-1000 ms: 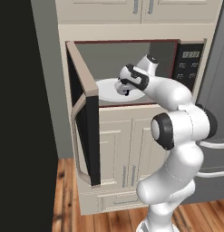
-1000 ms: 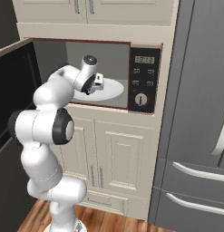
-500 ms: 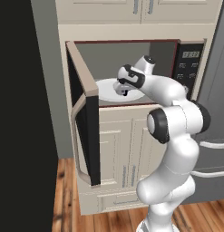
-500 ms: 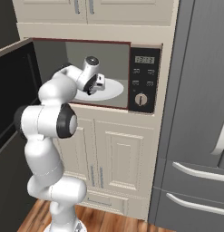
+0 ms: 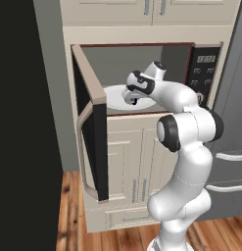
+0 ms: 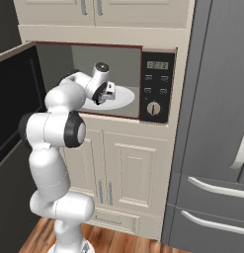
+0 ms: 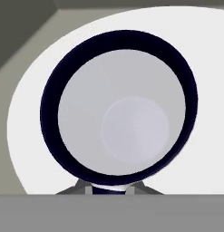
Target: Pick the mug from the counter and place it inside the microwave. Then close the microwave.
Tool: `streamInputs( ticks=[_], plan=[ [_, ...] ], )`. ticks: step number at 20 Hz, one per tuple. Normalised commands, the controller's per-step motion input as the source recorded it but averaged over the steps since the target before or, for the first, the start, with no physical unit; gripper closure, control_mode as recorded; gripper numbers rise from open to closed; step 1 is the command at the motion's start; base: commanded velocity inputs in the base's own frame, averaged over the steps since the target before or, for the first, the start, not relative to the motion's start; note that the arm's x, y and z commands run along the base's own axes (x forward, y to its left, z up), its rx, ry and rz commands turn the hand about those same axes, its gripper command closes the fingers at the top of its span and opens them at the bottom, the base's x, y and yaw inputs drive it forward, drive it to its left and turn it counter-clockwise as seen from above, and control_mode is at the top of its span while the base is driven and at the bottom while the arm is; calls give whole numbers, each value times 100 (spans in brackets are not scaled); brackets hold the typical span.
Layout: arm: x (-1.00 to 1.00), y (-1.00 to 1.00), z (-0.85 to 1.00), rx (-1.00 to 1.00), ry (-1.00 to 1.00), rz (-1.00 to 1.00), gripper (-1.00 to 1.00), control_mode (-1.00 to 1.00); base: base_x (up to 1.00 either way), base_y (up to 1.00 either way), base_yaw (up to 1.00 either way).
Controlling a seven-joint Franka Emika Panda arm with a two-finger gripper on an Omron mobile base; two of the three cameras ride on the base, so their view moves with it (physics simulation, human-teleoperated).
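Seen in the hand view, straight down into a small silvery-grey cylindrical mug with a thick dark rim [image 7: 118,108], filling the centre of the frame, pale smooth bowl inside, sitting over the white round turntable [image 7: 202,59] of the large wide microwave. Handle hidden from this angle. At the bottom centre of the frame, the tool [image 7: 109,189] with its fingers apart and part of the mug between them, apparently pinching the near edge of the mug's rim; fingertips mostly cut off by the frame edge, so contact judged rather than plainly seen. In the left base view, tool [image 5: 133,96] in the upper middle of the frame, reaching into the microwave cavity [image 5: 142,59] above the turntable [image 5: 112,95], with the tan-framed dark-glass door [image 5: 90,127] swung wide open at centre left. In the right base view, tool [image 6: 104,94] at upper centre, over the turntable [image 6: 124,97]. Whether the mug's base already touches the turntable: cannot tell. Likely handling: light, rigid, smooth-walled, prone to swing or slip when held by one wall only. Best hold at the rim wall, one finger inside and one outside, released only once resting level.
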Motion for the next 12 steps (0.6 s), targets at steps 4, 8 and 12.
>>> streamInputs(
  ticks=[4,8,12],
  plan=[
    [4,0,-12,0,0,0,100,-100,0,0,0],
    [3,0,-14,0,0,0,100,-100,0,0,0],
    [0,0,0,0,0,0,100,-100,0,0,0]
  ],
)
